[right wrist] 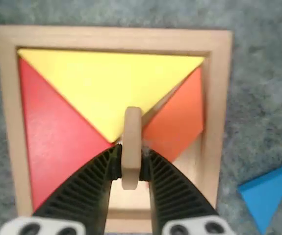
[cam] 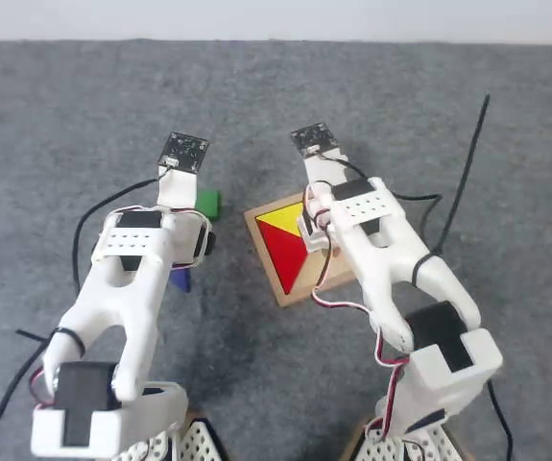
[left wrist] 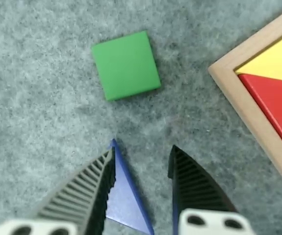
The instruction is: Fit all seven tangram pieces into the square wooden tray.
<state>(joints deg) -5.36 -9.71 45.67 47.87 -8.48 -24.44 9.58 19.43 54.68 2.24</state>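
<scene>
The square wooden tray (right wrist: 116,38) holds a large yellow triangle (right wrist: 106,83), a large red triangle (right wrist: 52,132) and a smaller orange parallelogram (right wrist: 180,120). My right gripper (right wrist: 131,152) hangs over the tray's bare part, shut on a tan piece (right wrist: 131,127) held on edge. My left gripper (left wrist: 143,152) is open low over the carpet to the left of the tray (cam: 264,257). A dark blue triangle (left wrist: 126,196) lies between its fingers, against one of them. A green square (left wrist: 126,65) lies just beyond the fingertips.
A light blue triangle (right wrist: 266,193) lies on the grey carpet beside the tray. The tray's corner (left wrist: 239,93) is close to my left gripper. A black cable (cam: 463,182) runs across the carpet at the right.
</scene>
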